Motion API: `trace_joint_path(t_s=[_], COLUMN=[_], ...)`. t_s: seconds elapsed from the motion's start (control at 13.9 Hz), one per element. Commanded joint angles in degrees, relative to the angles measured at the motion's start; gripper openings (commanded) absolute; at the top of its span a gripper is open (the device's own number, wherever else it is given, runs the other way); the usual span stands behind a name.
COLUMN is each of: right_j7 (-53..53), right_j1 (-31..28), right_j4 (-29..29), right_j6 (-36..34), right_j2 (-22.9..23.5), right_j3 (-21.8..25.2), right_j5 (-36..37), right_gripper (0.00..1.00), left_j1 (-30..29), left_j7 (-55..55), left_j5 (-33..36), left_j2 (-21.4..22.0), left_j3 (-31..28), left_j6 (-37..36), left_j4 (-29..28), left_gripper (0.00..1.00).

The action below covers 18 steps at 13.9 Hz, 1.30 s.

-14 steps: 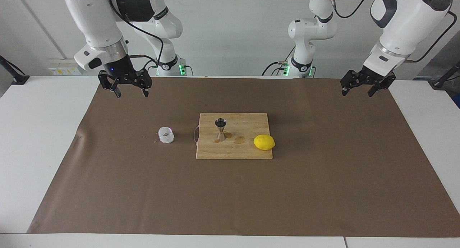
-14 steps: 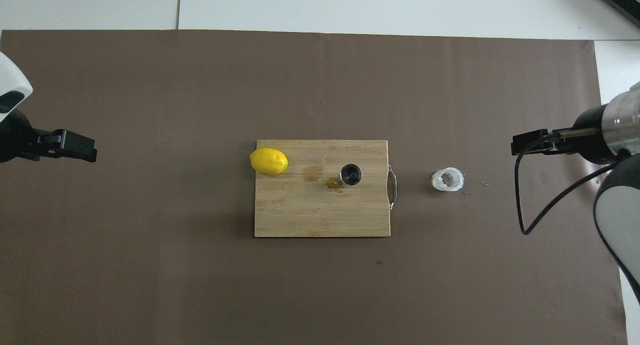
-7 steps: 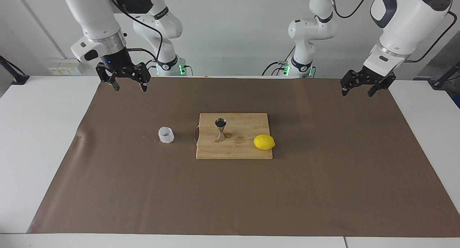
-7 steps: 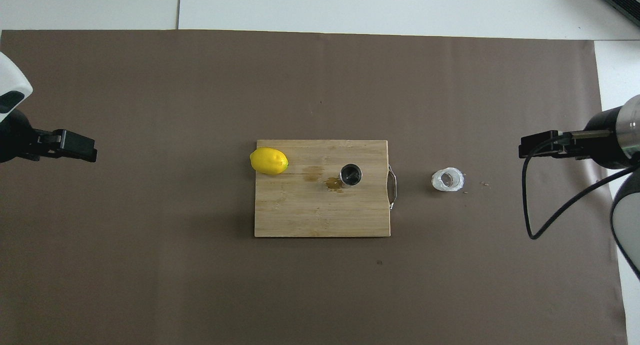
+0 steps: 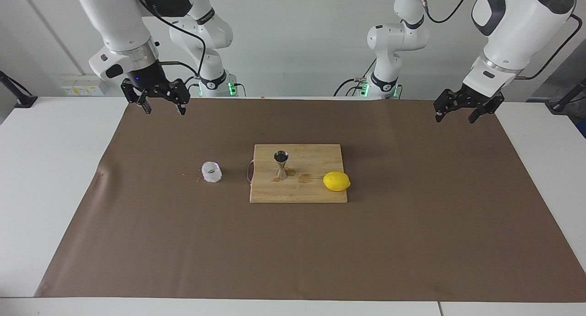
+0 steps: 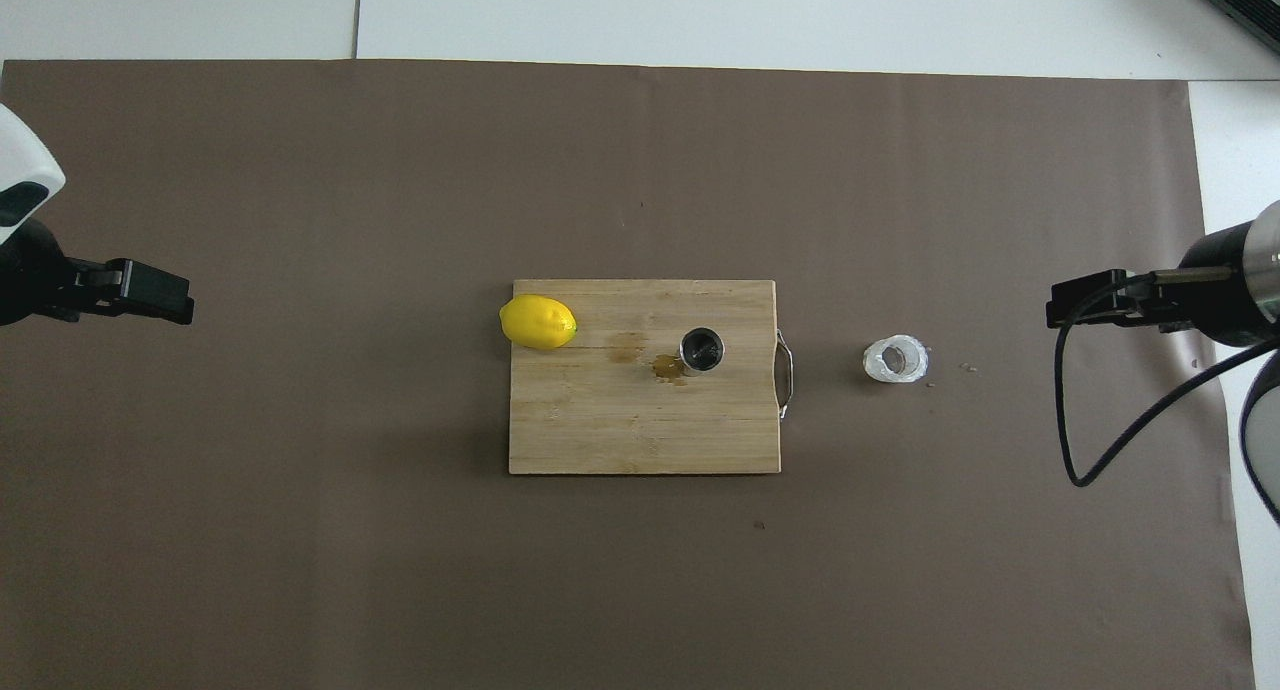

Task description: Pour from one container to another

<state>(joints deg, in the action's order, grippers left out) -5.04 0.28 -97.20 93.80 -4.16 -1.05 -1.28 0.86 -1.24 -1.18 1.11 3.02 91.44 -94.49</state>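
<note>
The squat, bumpy, whitish glass cup (image 5: 212, 171) (image 6: 896, 360) stands upright on the brown mat, beside the board's handle toward the right arm's end. On the wooden cutting board (image 5: 297, 192) (image 6: 600, 430) the steel hourglass jigger (image 5: 281, 166) (image 6: 702, 349) stands upright, with wet brown stains (image 6: 668, 368) at its foot. My right gripper (image 5: 165, 111) (image 6: 1060, 308) hangs open and empty high over the mat's edge, well clear of the cup. The left gripper (image 5: 455, 119) (image 6: 180, 305) waits open and empty over the mat at its own end.
A yellow lemon (image 5: 336, 181) (image 6: 538, 322) lies on the board's corner toward the left arm's end. The board's metal handle (image 6: 785, 373) points at the cup. A few crumbs (image 6: 966, 368) lie on the mat by the cup. A black cable loops from the right wrist.
The right gripper has risen and drawn back toward its own end of the table, away from the cup. The left arm, cup, jigger and lemon have not moved.
</note>
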Motion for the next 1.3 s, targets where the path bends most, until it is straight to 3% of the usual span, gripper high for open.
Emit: trace_joint_path(t_s=[0.0,0.58,0.79,1.22], right_j7=[-0.7,-1.0,-1.1,-3.1], right_j1=[3.0,2.0,-0.1,1.3], right_j4=[0.8,0.8,0.8,0.7], right_j6=[-2.1,-5.2,-5.2,-5.2], right_j2=[0.0,-0.3,-0.3,-0.4], right_j3=[3.5,2.8,0.2,0.3], right_j5=[0.9,1.1,1.3,3.8], right_gripper=[1.00,1.00,1.00,1.00], left_j1=[-0.4,-0.4,-0.4,-0.4], left_j7=[-0.1,-0.1,-0.1,-0.1], left_j5=[-0.3,-0.3,-0.3,-0.3], left_j2=[0.9,0.9,1.0,1.0], left_j3=[0.1,0.1,0.1,0.1], left_j6=[-0.7,-0.7,-0.7,-0.7], left_j4=[-0.6,-0.6,-0.6,-0.6], left_gripper=[1.00,1.00,1.00,1.00])
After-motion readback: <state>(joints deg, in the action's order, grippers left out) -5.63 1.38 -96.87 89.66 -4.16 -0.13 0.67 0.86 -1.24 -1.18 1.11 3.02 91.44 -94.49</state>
